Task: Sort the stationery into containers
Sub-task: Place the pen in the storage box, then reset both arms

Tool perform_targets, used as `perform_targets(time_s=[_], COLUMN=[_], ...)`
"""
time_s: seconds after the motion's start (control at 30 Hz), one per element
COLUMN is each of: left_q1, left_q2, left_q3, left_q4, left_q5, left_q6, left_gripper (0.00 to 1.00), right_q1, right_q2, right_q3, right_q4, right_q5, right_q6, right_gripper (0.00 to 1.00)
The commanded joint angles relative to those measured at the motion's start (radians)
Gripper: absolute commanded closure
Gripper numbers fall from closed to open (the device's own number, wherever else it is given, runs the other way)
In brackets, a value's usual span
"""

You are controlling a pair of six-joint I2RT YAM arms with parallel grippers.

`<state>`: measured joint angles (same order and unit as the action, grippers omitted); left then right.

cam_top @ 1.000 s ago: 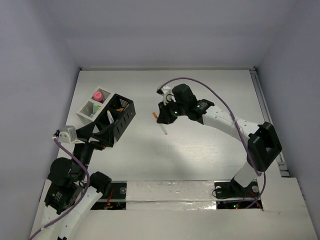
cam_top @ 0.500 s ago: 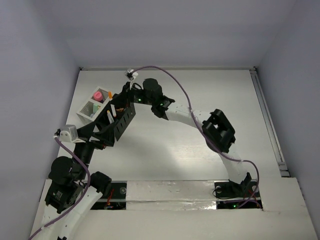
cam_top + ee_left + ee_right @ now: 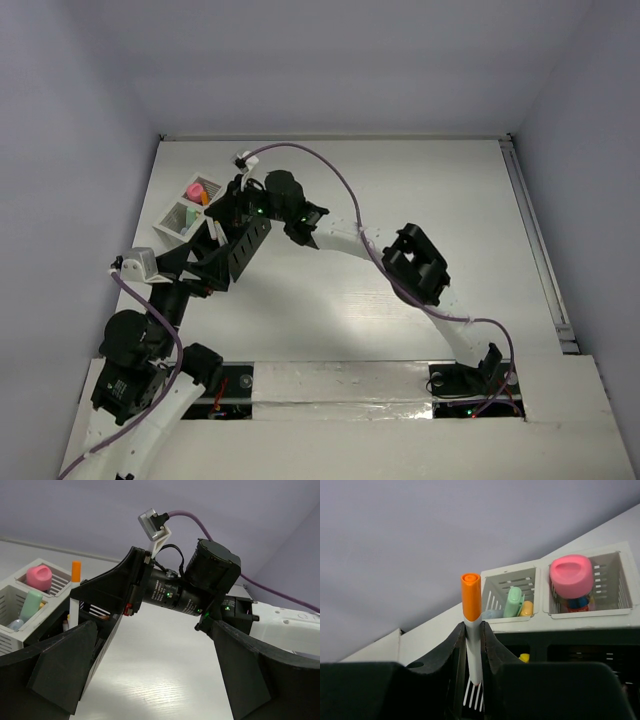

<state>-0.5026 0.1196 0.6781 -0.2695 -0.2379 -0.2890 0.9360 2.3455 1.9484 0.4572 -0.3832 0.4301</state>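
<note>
My right gripper [image 3: 226, 205] is shut on a thin white pen with an orange cap [image 3: 472, 630]. It holds the pen upright over the far end of the black compartmented box [image 3: 240, 238]. In the right wrist view the pen tip hangs inside the black box [image 3: 570, 642]. The white box [image 3: 183, 214] beside it holds a pink-lidded jar [image 3: 571, 576], a green marker [image 3: 513, 602] and a yellow one [image 3: 526, 609]. My left gripper [image 3: 203, 266] is open at the black box's near end. The pen also shows in the left wrist view [image 3: 75, 597].
The right arm [image 3: 415, 262] stretches across the table from its base at the bottom right, with its purple cable [image 3: 330, 170] looping above. A yellow item [image 3: 524, 657] lies in a black box compartment. The table's left edge [image 3: 150, 190] runs close behind the white box.
My right gripper has carried the pen from the middle of the table leftward to above the black box. The left arm has not moved.
</note>
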Motion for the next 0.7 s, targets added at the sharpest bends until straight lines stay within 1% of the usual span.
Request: perform_targets(time_s=[0.0,0.13,0.17,0.23,0.27,0.33,0.4,0.43,0.47,0.5,0.53,0.57,0.6,0.63,0.67], left_q1=[0.003,0.003,0.003,0.003,0.003,0.003,0.003,0.003,0.003,0.003,0.003,0.012,0.012,0.012,0.012], left_q2=[0.018,0.020,0.022,0.023,0.025,0.026,0.028,0.028,0.028,0.028,0.028,0.028,0.028,0.029,0.031], left_q3=[-0.008,-0.006,-0.006,-0.006,-0.006,-0.006,-0.006,-0.008,-0.008,-0.008,-0.006,-0.006,-0.008,-0.006,-0.006], left_q4=[0.046,0.046,0.044,0.044,0.044,0.044,0.042,0.044,0.044,0.042,0.042,0.042,0.042,0.042,0.042], left_q5=[0.003,0.003,0.003,0.002,0.000,0.000,0.000,0.000,0.000,-0.001,-0.003,-0.005,-0.005,-0.005,-0.005], left_q6=[0.007,0.007,0.007,0.005,0.005,0.005,0.005,0.005,0.005,0.005,0.005,0.005,0.005,0.005,0.005], left_gripper=[0.01,0.01,0.01,0.01,0.01,0.01,0.01,0.01,0.01,0.01,0.01,0.01,0.01,0.01,0.01], right_q1=[0.014,0.014,0.014,0.014,0.014,0.014,0.014,0.014,0.014,0.014,0.014,0.014,0.014,0.014,0.014], right_q2=[-0.011,-0.022,-0.025,-0.035,-0.037,-0.044,-0.052,-0.066,-0.077,-0.089,-0.104,-0.142,-0.165,-0.192,-0.219], right_q3=[0.023,-0.008,-0.020,-0.031,-0.032,-0.031,-0.042,-0.058,-0.069,-0.086,-0.106,-0.153,-0.178,-0.207,-0.271], right_q4=[0.048,0.052,0.061,0.075,0.077,0.071,0.074,0.078,0.086,0.101,0.115,0.130,0.152,0.159,0.166], right_q5=[0.038,0.062,0.064,0.069,0.069,0.064,0.070,0.078,0.079,0.081,0.087,0.092,0.096,0.116,0.131], right_q6=[-0.050,-0.050,-0.044,-0.037,-0.036,-0.039,-0.045,-0.047,-0.048,-0.050,-0.050,-0.051,-0.063,-0.073,-0.088], right_gripper=[0.98,0.79,0.70,0.57,0.49,0.47,0.46,0.41,0.40,0.36,0.34,0.29,0.28,0.24,0.20])
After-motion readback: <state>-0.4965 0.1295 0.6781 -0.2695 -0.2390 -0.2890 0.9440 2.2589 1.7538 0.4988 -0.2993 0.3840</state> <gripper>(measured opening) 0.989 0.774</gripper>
